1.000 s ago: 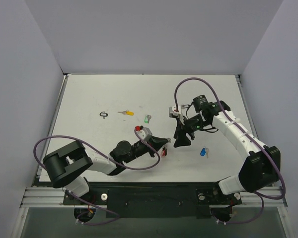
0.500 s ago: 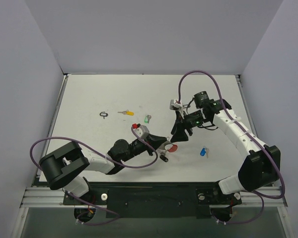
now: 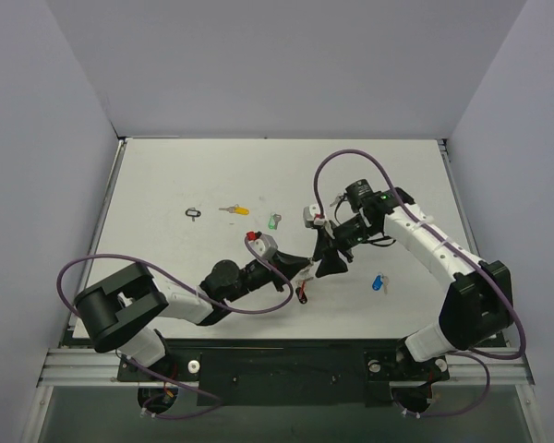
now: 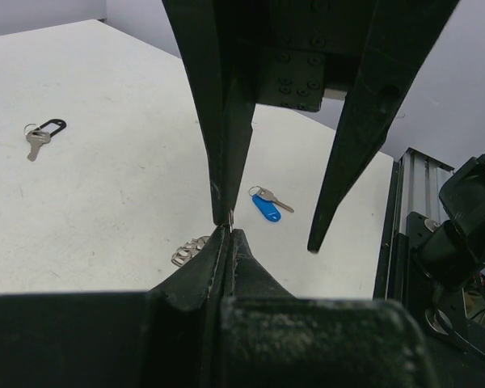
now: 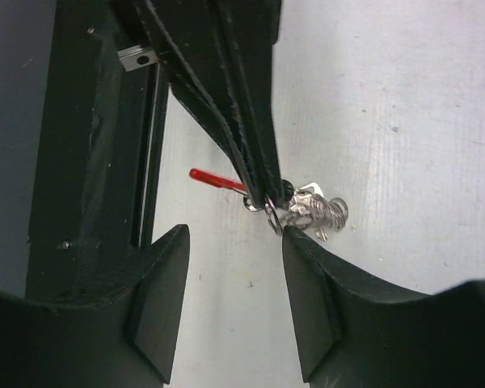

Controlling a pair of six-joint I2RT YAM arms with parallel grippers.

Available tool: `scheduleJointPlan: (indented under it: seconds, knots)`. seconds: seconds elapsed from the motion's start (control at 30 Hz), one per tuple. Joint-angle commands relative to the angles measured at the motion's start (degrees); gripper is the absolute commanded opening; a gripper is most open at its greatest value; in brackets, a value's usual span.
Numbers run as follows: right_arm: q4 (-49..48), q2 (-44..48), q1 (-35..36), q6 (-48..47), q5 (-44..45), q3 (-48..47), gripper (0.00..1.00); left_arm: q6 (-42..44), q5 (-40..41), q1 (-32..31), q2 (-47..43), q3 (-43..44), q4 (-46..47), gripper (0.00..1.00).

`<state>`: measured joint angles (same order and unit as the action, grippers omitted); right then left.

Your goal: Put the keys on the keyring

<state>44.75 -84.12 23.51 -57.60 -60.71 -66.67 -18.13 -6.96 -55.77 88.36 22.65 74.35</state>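
Note:
My left gripper [image 3: 305, 271] is shut on the keyring [image 5: 271, 212], pinching its thin silver ring at the fingertips [image 4: 226, 230]. The red tag [image 5: 215, 177] and the beaded chain [image 5: 322, 210] hang from it, just above the table. My right gripper [image 5: 234, 234] is open and empty, and one fingertip [image 5: 293, 234] touches or nearly touches the ring. In the top view the right gripper [image 3: 327, 266] is right beside the left one. The blue-tagged key [image 3: 379, 283] lies to the right. The green [image 3: 273, 221], yellow [image 3: 234, 210] and black-tagged [image 3: 194, 213] keys lie farther back left.
The blue key [image 4: 267, 208] and the black-tagged key [image 4: 44, 133] also show in the left wrist view. The table's near edge with its black rail [image 5: 105, 162] runs some way behind the grippers. White walls stand on three sides.
My right gripper has moved left and down until it meets the left gripper's tip. The left gripper has barely moved, and the red tag has swung down beneath it.

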Motion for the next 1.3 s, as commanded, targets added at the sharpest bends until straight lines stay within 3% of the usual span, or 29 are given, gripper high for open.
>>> scheduleJointPlan:
  seconds: [0.0, 0.3, 0.57, 1.27]
  knots:
    - [7.01, -2.54, 2.24, -9.53, -0.64, -2.67, 0.43, -0.59, -1.82, 0.22, 0.59, 0.11, 20.05, 0.00]
    - [12.73, -2.90, 1.81, -15.52, -3.19, -3.90, 0.29, -0.50, -1.92, 0.31, 0.59, -0.15, 20.05, 0.00]
    - [13.61, -4.12, 1.98, -15.26, -3.46, -4.87, 0.12, -0.77, -2.09, 0.40, 0.59, 0.02, 20.05, 0.00]
    - [13.43, -4.56, 2.07, -13.85, -4.16, -5.40, 0.00, -1.21, -2.09, 0.31, 1.20, 0.02, 20.05, 0.00]
